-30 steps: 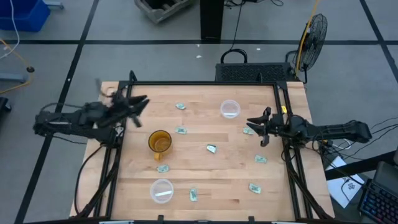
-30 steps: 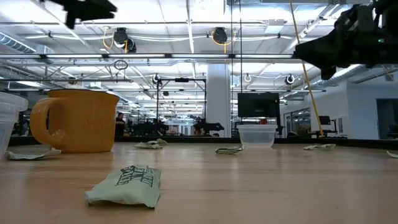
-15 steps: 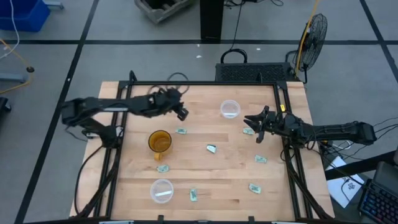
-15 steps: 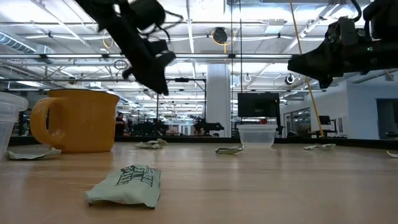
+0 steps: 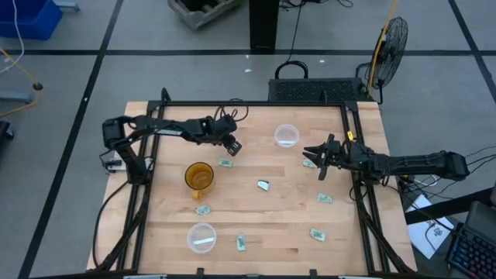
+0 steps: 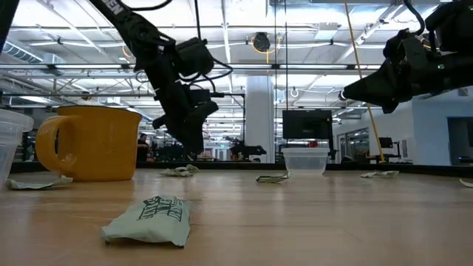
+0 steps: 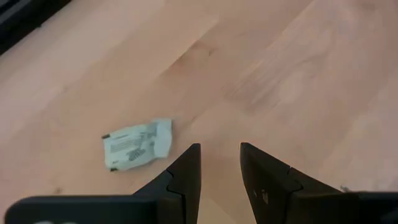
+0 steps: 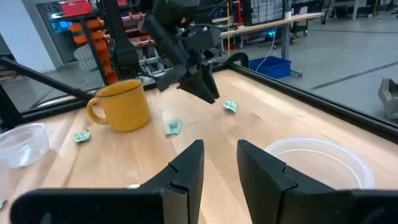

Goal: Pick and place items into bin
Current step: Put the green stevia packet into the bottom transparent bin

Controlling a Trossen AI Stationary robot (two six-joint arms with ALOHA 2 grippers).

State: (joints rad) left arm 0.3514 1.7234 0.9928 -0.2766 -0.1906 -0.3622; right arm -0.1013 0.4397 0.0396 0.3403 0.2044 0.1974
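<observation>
left gripper — hangs over the far-left part of the table, above a packet that lies just beside its tips; jaws parted by a narrow gap, nothing between them. in the left wrist view the packet lies flat on the wood beside the fingers, not between them.

right gripper — at the right edge, near the far tub, over another packet; jaws a little apart, holding nothing.

packets — all seen lie loose on the table: one mid-table, two at right, two near the front, two far, one just in front of the cup. none seen in a tub.

other — amber cup; near tub.

step in hand, as judged — approach to the first picks; placing not begun.

next move — left gripper needs to shift sideways to centre on its packet, spread wider, then drop to the wood and close; a flat wrapper may slip out.
</observation>
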